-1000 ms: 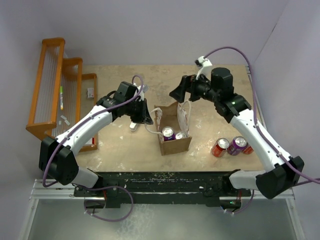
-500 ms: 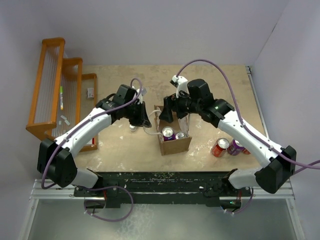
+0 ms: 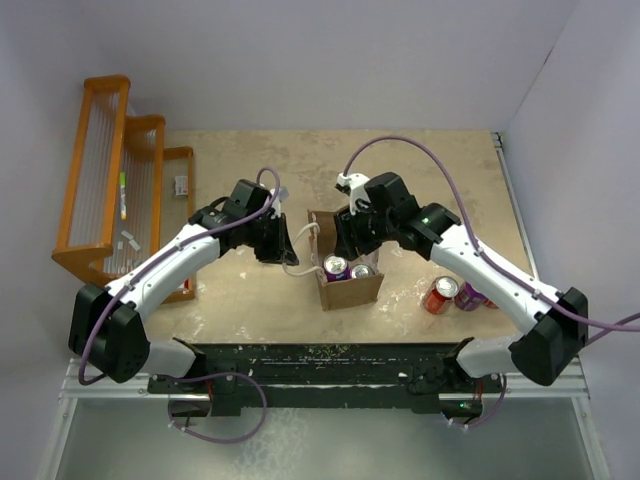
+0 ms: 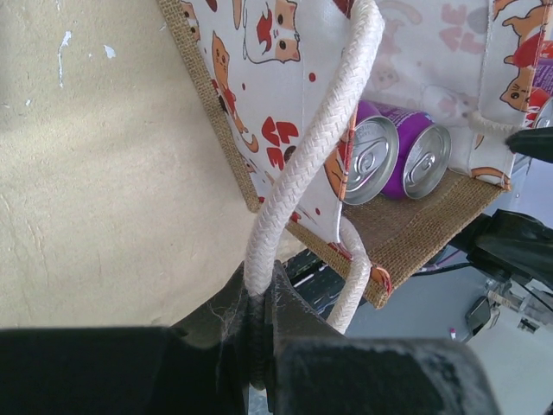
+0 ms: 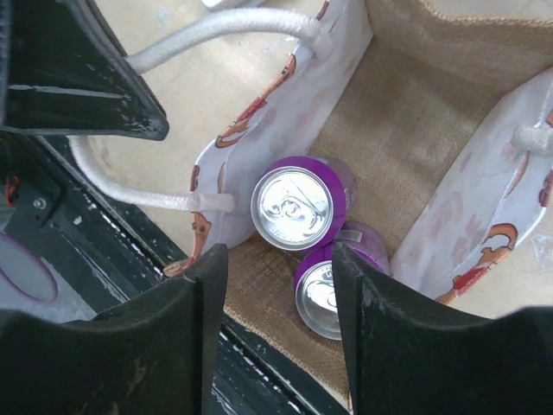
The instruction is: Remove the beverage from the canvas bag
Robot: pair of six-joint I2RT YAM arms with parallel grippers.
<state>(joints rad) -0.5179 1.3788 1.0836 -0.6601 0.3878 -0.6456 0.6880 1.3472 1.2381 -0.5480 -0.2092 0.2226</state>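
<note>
The canvas bag (image 3: 352, 292) stands open in the middle of the table, with tan panels and white printed faces. Two purple beverage cans (image 3: 336, 266) (image 3: 361, 272) stand upright inside it. My left gripper (image 3: 281, 248) is shut on the bag's left white cord handle (image 4: 315, 147) and holds it out to the left. The left wrist view shows both cans (image 4: 371, 160) through the opening. My right gripper (image 3: 350, 240) is open just above the bag's mouth. In the right wrist view its jaws (image 5: 278, 259) stand apart above the two cans (image 5: 292, 206) (image 5: 321, 298), touching neither.
An orange wooden rack (image 3: 110, 180) stands at the far left. A red-orange can (image 3: 440, 295) and a purple can (image 3: 472, 292) stand on the table to the right of the bag, with another partly hidden behind. The black base rail (image 3: 330, 355) runs along the near edge.
My right gripper has swung from the back right forward and down over the bag's opening. My left gripper has shifted slightly nearer, still holding the cord handle.
</note>
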